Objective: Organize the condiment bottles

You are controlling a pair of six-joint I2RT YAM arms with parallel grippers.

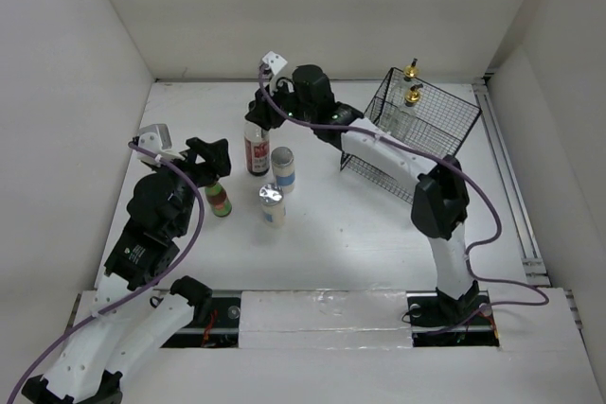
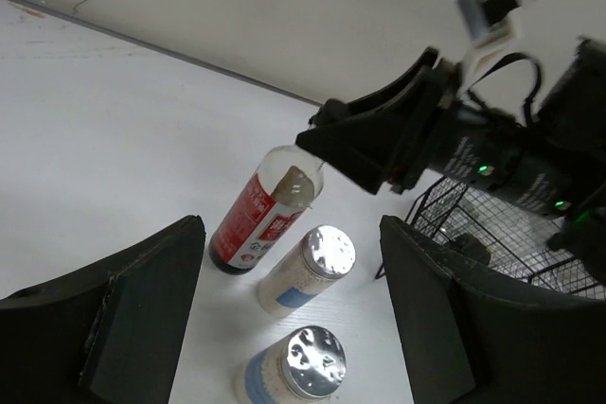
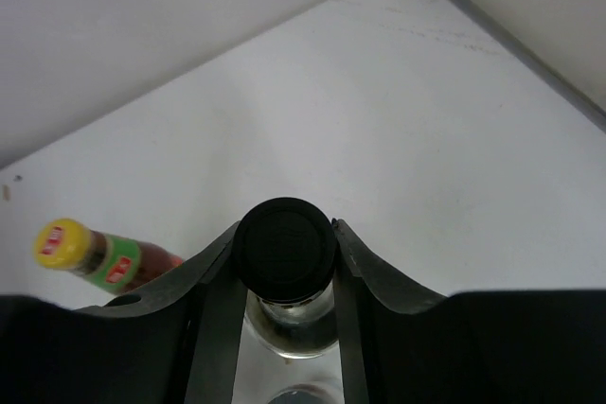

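The black-capped, red-labelled bottle (image 1: 257, 150) stands upright at the back of the table. My right gripper (image 3: 286, 236) is shut on its black cap (image 3: 286, 245), a finger touching each side. Two silver-lidded jars (image 1: 282, 169) (image 1: 273, 203) stand just right of it. The small yellow-capped bottle (image 1: 220, 200) stands to their left, close under my left gripper (image 1: 216, 160). That gripper (image 2: 289, 226) is open and holds nothing; the left wrist view shows both jars (image 2: 327, 254) (image 2: 303, 363) beyond its fingers. Two clear bottles with gold pourers (image 1: 411, 73) (image 1: 414, 98) stand in the basket.
The black wire basket (image 1: 445, 130) sits at the back right, close to the right wall. My right arm (image 1: 379, 149) stretches across in front of it. White walls close in the table at the back and on both sides.
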